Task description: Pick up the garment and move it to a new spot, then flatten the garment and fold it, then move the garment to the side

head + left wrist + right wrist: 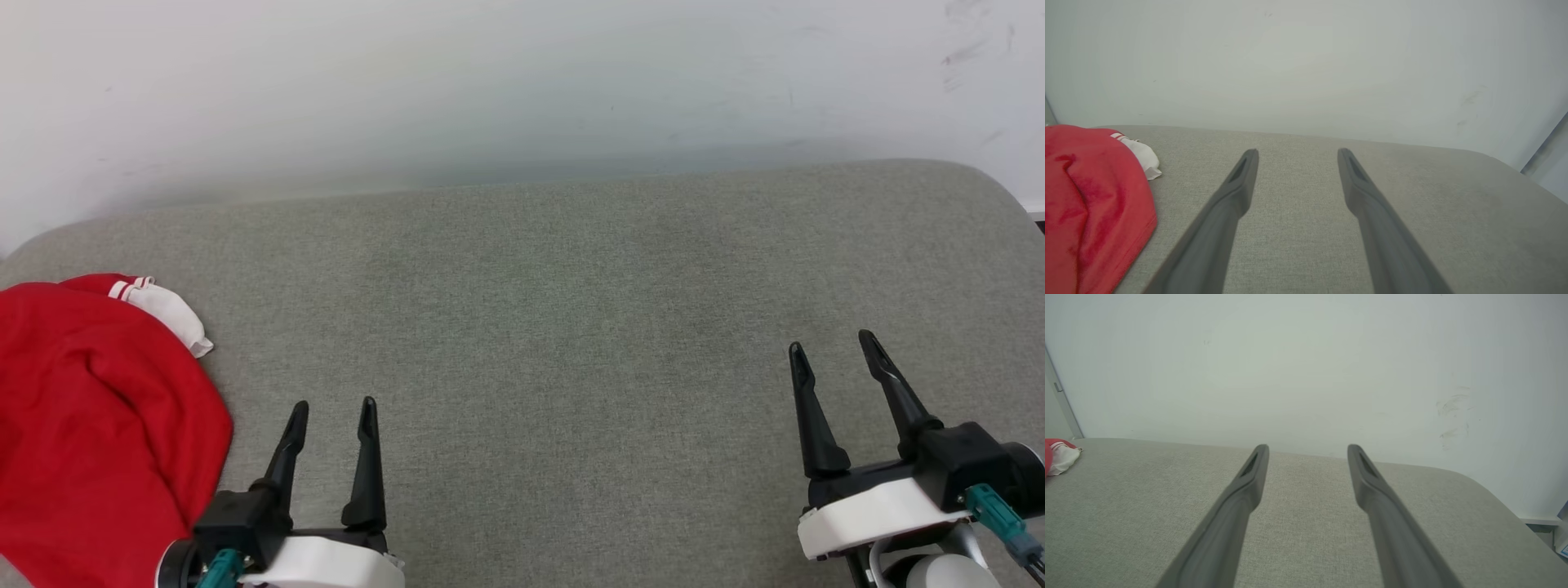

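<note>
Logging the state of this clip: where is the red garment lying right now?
The garment lies bunched at the far left of the grey cushioned surface in the head view, just left of the open left gripper.

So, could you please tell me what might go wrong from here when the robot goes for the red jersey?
1. The red jersey lies bunched at the left end of the grey upholstered surface, running out of the head view; a grab there could be partly blind.
2. Its folds overlap, so the open left pincer may pinch several layers.
3. The open right pincer stands far off; reaching across might crowd the left arm.
</note>
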Robot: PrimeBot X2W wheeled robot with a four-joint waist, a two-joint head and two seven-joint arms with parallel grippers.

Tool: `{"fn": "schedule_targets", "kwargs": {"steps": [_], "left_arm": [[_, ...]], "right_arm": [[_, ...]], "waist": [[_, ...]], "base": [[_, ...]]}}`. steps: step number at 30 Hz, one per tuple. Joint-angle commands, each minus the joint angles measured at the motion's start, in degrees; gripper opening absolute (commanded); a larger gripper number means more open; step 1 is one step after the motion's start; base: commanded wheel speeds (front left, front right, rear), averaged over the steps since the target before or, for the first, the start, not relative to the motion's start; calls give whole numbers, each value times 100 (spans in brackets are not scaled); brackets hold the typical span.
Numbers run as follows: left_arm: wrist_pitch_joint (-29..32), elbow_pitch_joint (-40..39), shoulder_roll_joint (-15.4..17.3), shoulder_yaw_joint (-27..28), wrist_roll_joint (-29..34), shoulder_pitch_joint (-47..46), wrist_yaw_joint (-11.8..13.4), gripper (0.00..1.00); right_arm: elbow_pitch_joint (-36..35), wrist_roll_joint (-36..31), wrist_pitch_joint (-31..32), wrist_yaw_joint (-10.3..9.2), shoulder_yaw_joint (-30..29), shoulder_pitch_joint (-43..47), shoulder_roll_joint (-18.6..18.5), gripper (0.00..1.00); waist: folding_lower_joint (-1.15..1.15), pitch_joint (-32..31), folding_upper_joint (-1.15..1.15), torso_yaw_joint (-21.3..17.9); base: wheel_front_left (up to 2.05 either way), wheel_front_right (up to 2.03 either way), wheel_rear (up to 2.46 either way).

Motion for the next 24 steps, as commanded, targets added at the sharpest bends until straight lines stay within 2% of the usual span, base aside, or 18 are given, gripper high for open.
{"fn": "schedule_targets", "kwargs": {"steps": [1,9,13,18,24], "left_arm": [[-56,-95,-90,128,49,56,-94,100],[-144,-108,-435,769,167,232,-764,100],[-194,-14,-505,928,335,297,-1031,100],[-247,161,-534,943,576,325,-1202,100],[-311,206,-537,905,681,372,-1187,100]], "right_arm": [[-32,-60,-63,-2,6,19,0,100],[71,388,-157,-2,-95,66,0,100],[119,328,-199,-2,-68,65,1,100],[131,190,-249,-2,-69,86,1,100],[158,51,-321,-2,-52,124,2,100]], "waist": [[0,1,0,-10],[0,-4,0,-53],[0,-9,0,-75],[0,-1,0,-96],[0,-18,0,-103]], "base": [[0,0,0],[0,0,0],[0,0,0],[0,0,0],[0,0,0]]}}
